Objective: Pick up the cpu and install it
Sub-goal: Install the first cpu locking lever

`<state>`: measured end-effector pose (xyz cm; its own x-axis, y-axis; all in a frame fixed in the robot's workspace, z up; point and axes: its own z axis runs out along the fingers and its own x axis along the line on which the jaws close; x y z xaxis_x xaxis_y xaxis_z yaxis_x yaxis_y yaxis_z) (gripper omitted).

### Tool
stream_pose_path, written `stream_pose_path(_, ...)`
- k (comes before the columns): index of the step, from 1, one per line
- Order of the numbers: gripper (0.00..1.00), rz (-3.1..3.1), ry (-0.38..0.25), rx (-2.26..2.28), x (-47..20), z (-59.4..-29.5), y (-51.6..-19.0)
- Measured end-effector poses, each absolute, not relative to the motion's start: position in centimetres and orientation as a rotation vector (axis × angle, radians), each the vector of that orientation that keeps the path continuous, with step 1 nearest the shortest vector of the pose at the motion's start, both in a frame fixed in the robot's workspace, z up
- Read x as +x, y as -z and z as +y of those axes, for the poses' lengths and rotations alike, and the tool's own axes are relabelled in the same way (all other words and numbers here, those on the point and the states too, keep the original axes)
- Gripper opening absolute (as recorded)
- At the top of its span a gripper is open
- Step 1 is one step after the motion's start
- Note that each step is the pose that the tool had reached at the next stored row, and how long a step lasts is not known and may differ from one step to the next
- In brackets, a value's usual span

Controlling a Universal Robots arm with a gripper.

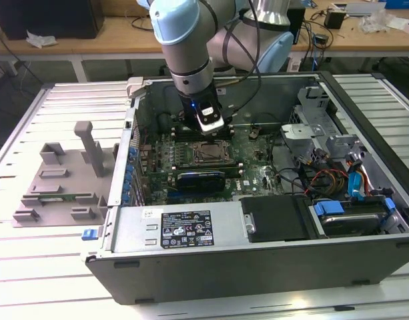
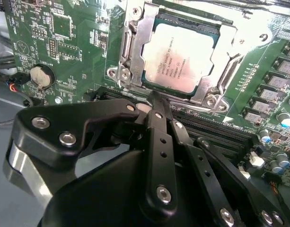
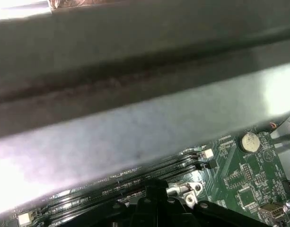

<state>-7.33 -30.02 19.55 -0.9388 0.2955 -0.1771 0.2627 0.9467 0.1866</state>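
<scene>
The cpu lies flat inside the metal frame of the motherboard socket, silver top facing up. In the second wrist view my gripper hangs just short of the socket's edge, its black fingers pressed together with nothing between them. From the exterior view the gripper sits inside the open computer case, just behind the socket. The first wrist view catches the gripper's tip over the memory slots.
A grey fixture tray with upright posts stands at the exterior view's left, outside the case. A power supply lines the case's near side, and drive bays with cables fill its right end. The case wall rises close to the wrist.
</scene>
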Motion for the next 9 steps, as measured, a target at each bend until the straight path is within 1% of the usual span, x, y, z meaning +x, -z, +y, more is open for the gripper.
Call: stream_pose_path(9, 0.11, 2.898, -0.235, 0.42, -7.34, -30.03, -19.6)
